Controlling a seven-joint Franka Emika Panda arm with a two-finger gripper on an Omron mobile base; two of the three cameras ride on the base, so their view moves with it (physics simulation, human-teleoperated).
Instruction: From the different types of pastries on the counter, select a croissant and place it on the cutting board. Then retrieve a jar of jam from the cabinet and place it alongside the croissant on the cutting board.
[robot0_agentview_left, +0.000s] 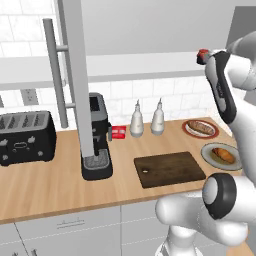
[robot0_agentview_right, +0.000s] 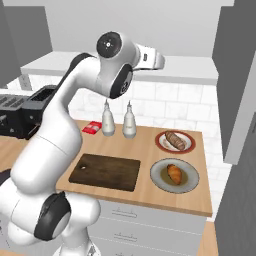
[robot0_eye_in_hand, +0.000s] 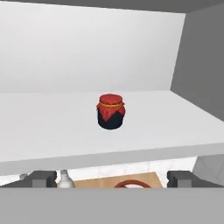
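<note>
Gripper (robot0_eye_in_hand: 112, 178): fingers spread wide at bottom of hand view, holding nothing
Jar of jam (robot0_eye_in_hand: 110, 111): upright on white cabinet shelf (robot0_eye_in_hand: 52, 127), frame centre
Croissant (robot0_agentview_right: 174, 173): on grey plate (robot0_agentview_right: 159, 181), right of cutting board (robot0_agentview_right: 105, 171)
Counter (robot0_agentview_left: 50, 185): lower frame

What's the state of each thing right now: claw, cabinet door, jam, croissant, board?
claw: open, level with the shelf, short of the jar
cabinet door: swung open
jar of jam: upright on the cabinet shelf, lid on, untouched
croissant: on its grey plate, not on the board
cutting board: flat on the counter, bare
</note>
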